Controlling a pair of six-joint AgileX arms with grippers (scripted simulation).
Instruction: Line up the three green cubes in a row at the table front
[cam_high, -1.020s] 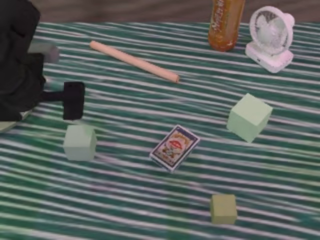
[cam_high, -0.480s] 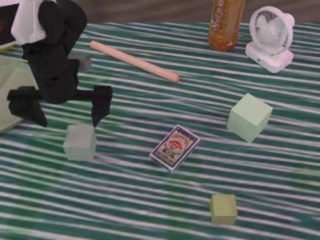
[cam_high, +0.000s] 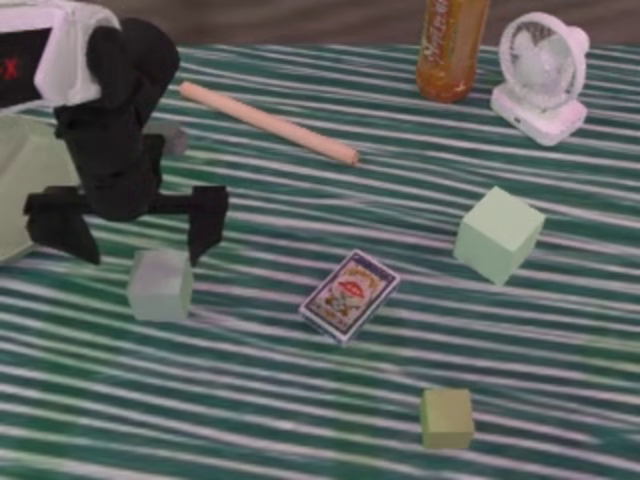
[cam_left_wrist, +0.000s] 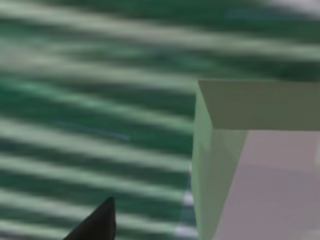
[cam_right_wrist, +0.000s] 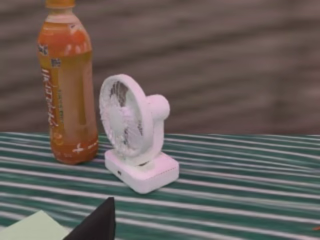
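Observation:
Three green cubes lie on the striped table (cam_high: 300, 400). The medium mint cube (cam_high: 160, 285) is at the left, the large mint cube (cam_high: 498, 236) at the right, and the small olive cube (cam_high: 446, 418) near the front. My left gripper (cam_high: 135, 245) hangs open just behind and above the medium cube, its black fingers (cam_high: 208, 218) spread wider than the cube. In the left wrist view that cube (cam_left_wrist: 250, 165) fills one side, close beside a fingertip (cam_left_wrist: 97, 227). My right arm is outside the top view. Its wrist view shows one fingertip (cam_right_wrist: 99, 224) and a corner of the large cube (cam_right_wrist: 30, 229).
A playing-card box (cam_high: 349, 296) lies mid-table between the cubes. A wooden rod (cam_high: 268, 123), an orange bottle (cam_high: 452, 50) and a white fan (cam_high: 540, 78) stand along the back. A pale green plate (cam_high: 18, 190) sits at the left edge under my left arm.
My left arm has swung in from the left edge and turned its open gripper over the medium cube, then sunk slightly toward it. No cube has moved.

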